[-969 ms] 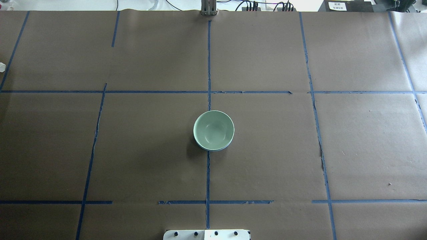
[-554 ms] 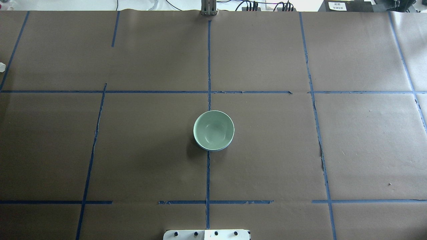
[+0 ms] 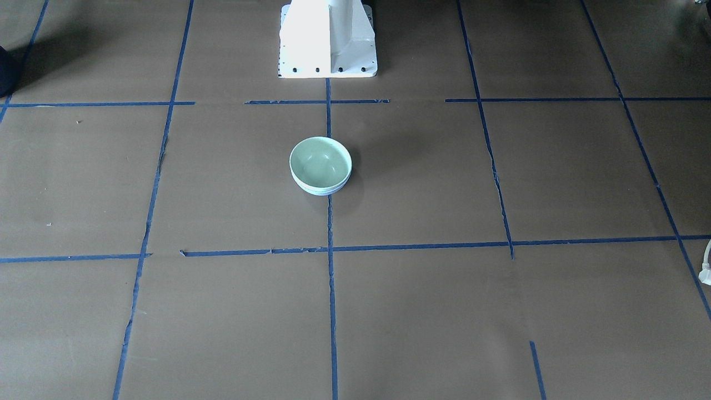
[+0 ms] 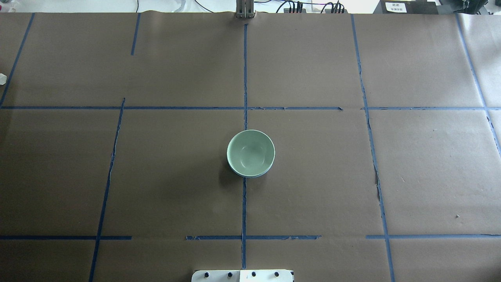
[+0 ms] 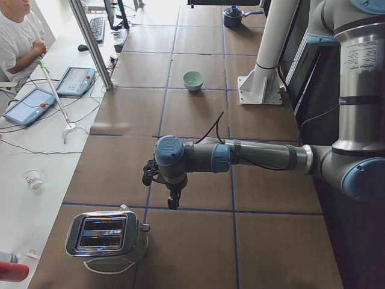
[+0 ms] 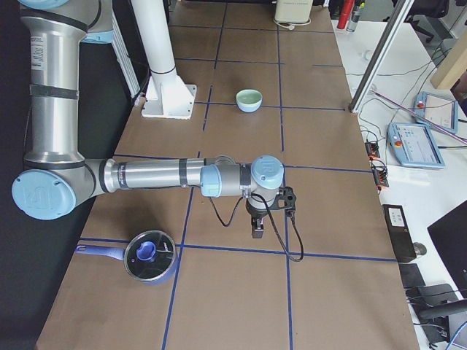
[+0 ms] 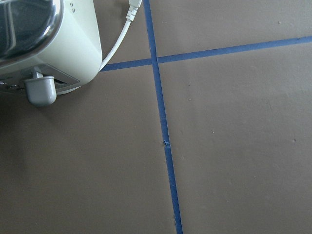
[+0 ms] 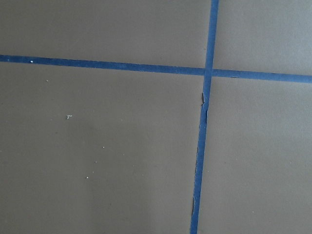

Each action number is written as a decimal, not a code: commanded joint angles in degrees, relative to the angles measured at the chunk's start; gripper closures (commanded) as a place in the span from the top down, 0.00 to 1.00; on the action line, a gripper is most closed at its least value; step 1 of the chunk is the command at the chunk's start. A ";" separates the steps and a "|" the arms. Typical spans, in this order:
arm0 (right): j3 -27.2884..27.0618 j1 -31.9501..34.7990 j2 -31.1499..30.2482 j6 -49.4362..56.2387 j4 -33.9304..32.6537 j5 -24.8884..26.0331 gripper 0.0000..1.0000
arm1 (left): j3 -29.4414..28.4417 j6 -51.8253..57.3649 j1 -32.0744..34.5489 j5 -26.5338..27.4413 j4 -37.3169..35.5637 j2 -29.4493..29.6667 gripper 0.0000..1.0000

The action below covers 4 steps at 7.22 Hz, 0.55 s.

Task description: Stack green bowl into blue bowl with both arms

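The green bowl (image 4: 251, 152) sits nested inside the blue bowl (image 4: 255, 176) at the table's middle, on the centre tape line. Only a thin blue rim (image 3: 322, 193) shows under the green bowl (image 3: 320, 161). Both arms are far from the bowls, at opposite table ends. The left gripper (image 5: 173, 201) shows only in the exterior left view, pointing down near a toaster. The right gripper (image 6: 257, 230) shows only in the exterior right view, pointing down over a tape crossing. I cannot tell whether either is open or shut. Neither wrist view shows fingers or a bowl.
A pale toaster (image 5: 108, 238) with a white cord stands at the left end, also in the left wrist view (image 7: 44, 39). A blue pot with a glass lid (image 6: 149, 255) stands at the right end. The white pedestal (image 3: 328, 39) is at the robot's edge. An operator (image 5: 18, 42) sits beyond the table.
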<state>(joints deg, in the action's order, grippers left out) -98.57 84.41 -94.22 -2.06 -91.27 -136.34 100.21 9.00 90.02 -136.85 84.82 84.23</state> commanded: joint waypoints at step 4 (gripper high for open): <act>2.59 0.14 1.76 -0.14 0.04 -0.42 1.00 | 0.34 -0.03 0.07 0.09 0.00 -0.03 1.00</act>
<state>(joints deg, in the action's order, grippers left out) -95.95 84.42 -92.37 -2.12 -91.30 -136.51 100.58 8.94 90.08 -136.82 84.82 84.16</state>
